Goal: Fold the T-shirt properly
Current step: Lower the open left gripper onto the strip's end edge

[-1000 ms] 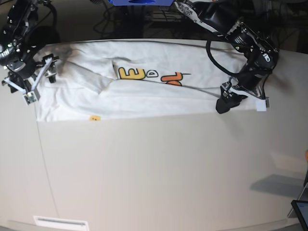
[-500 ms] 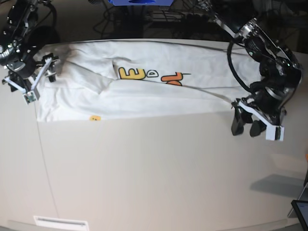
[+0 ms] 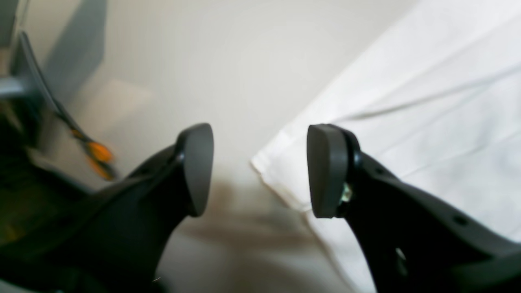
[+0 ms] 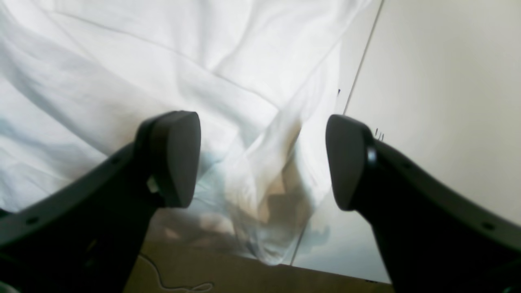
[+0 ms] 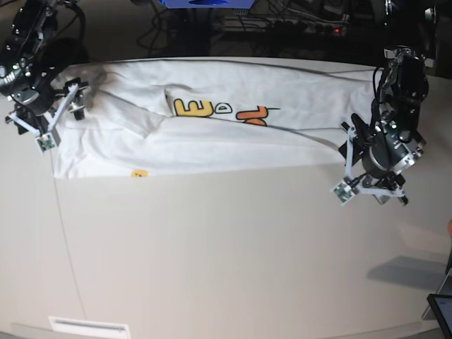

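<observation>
The white T-shirt [image 5: 212,134] lies folded lengthwise across the far part of the table, with part of its yellow and orange print [image 5: 219,109] showing. My left gripper [image 5: 351,162] is open and empty at the shirt's right end. In the left wrist view the left gripper [image 3: 260,169] has the shirt's near corner [image 3: 276,179] lying between its jaws, not pinched. My right gripper [image 5: 51,113] is open over the shirt's left end. In the right wrist view the right gripper [image 4: 262,160] hovers above the cloth [image 4: 163,61] where it reaches the table's edge.
A seam [image 5: 67,233] runs down the table's left side. A white label [image 5: 88,327] lies at the front edge. A dark screen corner [image 5: 441,311] and an orange-handled tool [image 3: 95,154] lie off the table's right side. Cables and gear stand behind the table.
My left arm has swung away from the shirt's lower right edge, turned, and come back to the shirt's right corner with open jaws. My right arm has hardly moved.
</observation>
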Robot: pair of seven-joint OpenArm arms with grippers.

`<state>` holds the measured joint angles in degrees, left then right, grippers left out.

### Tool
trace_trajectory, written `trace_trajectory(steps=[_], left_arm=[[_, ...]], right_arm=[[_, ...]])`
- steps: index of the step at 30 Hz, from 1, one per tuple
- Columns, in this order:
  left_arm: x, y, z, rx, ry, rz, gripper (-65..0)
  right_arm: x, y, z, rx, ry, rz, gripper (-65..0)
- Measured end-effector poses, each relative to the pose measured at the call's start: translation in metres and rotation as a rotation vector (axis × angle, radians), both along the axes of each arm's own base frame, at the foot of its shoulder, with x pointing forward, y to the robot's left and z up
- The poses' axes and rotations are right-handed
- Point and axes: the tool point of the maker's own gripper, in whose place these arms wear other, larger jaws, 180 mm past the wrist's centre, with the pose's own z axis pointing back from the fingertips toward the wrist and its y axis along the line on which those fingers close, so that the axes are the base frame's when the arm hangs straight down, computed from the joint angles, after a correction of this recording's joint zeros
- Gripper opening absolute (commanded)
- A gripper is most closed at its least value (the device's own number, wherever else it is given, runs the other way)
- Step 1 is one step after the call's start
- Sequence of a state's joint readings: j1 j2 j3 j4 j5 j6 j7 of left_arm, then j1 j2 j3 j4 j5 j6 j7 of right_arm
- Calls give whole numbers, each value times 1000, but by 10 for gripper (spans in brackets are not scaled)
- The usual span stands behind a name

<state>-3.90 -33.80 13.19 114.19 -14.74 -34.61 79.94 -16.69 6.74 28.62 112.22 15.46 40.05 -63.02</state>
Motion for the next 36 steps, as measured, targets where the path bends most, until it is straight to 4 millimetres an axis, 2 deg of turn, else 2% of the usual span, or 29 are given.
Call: trace_trajectory(steps=[4,9,15,25,31,33,36], left_arm=[[-10,-19,-19,140,74,-175,-294],[-20,-11,-29,244,102,-192,-294],[-24,-9,-32,270,110,-195,-294],[-37,-37,-51,258,159,-294,-294],[-38,-28,-60,269,194,-272,-297],[-39,-25,-64,270,209,-265,-324],[-40,-21,-71,267,229,-259,-432]], right_arm=[[0,-1,0,-2,2,-2,-194],[-1,-1,0,-2,4,-3,-194],[-1,-1,0,-3,4,-3,-194],[-1,-1,0,-5,5,-3,-194],[-1,-1,0,-5,5,-3,-194],[-1,-1,0,-5,5,-3,-194],[-1,-1,0,-5,5,-3,-194]])
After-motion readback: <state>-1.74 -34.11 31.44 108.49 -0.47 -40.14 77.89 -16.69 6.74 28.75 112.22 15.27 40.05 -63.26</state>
